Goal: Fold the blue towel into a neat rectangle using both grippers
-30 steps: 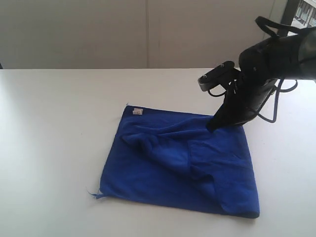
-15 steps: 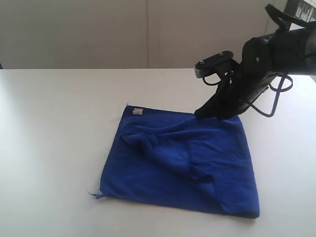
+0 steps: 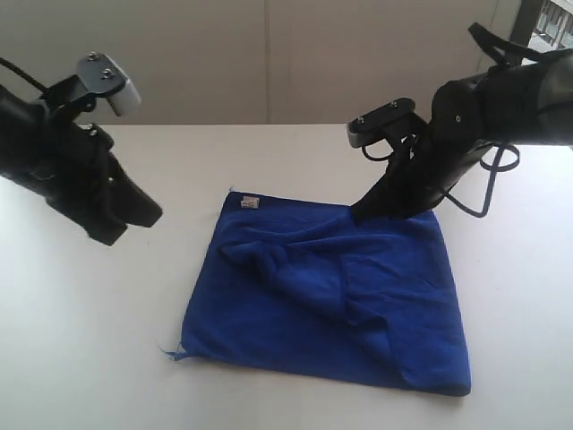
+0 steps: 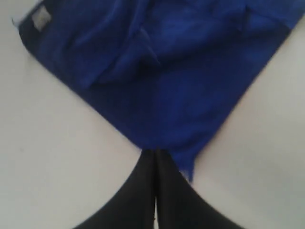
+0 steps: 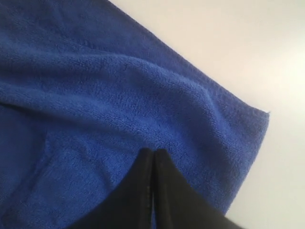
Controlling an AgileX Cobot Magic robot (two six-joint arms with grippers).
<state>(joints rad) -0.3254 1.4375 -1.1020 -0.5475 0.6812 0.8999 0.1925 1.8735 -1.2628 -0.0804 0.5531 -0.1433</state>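
Beside the rumpled blue towel, left gripper and right gripper hang empty, fingers pressed together, likely staging corner grasps.

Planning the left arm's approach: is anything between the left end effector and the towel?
Nothing visible: only bare table lies between the left end effector and the towel. The right end effector is at the towel's far edge.

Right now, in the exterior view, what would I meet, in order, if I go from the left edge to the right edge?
Left pincer → white label on the corner of the blue towel → right pincer.
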